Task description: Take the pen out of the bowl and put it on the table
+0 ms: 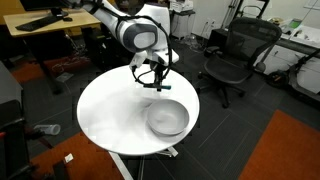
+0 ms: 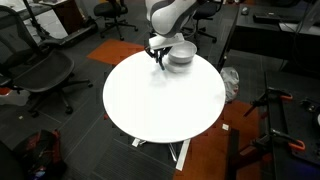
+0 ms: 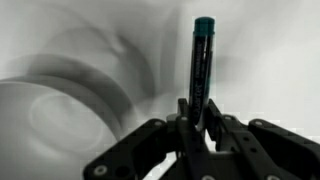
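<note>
Fingers stood narrow, clamped on the pen. In the wrist view its barrel ran from the jaws up to a teal tip at top centre of the frame. You held the pen in the gripper, outside the bowl and above the white table. As far as the exterior views let me judge, it was not touching the top.

Handling (judgement): the pen looked light, stiff, round and smooth-barrelled. It could pivot or slip between the pads, and it would roll once laid down. Your hold sat toward one end, with much of the barrel sticking out past the fingertips. A grip nearer the middle would swing less. Release low, with the barrel close to level.

Containers: one round metal bowl.
- In an exterior view it sat right of centre, low in the frame.
- In an exterior view the bowl sat at upper centre, just beside the gripper.
- In the wrist view the bowl was a blurred grey ring at middle left.
- Nothing showed inside it, though the pictures were small.

Step (judgement): removal done, placing on the table not yet done.
</note>
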`<action>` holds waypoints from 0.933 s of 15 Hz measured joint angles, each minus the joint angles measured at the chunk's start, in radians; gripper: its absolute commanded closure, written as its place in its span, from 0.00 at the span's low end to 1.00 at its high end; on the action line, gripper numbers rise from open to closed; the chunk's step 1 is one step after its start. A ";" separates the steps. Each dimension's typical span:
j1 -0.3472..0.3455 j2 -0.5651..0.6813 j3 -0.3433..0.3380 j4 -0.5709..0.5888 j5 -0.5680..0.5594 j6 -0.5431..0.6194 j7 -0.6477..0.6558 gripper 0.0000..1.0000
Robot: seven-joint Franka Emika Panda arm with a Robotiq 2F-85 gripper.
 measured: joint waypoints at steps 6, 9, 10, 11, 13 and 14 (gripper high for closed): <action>-0.009 0.018 0.001 0.029 0.001 -0.001 -0.016 0.05; -0.020 0.015 0.022 0.036 0.006 -0.005 -0.058 0.00; -0.022 0.012 0.028 0.036 0.007 -0.005 -0.074 0.00; -0.023 0.006 0.033 0.036 0.007 -0.006 -0.089 0.00; -0.023 -0.009 0.044 0.034 0.007 -0.008 -0.112 0.00; -0.023 -0.020 0.049 0.030 0.007 -0.010 -0.121 0.00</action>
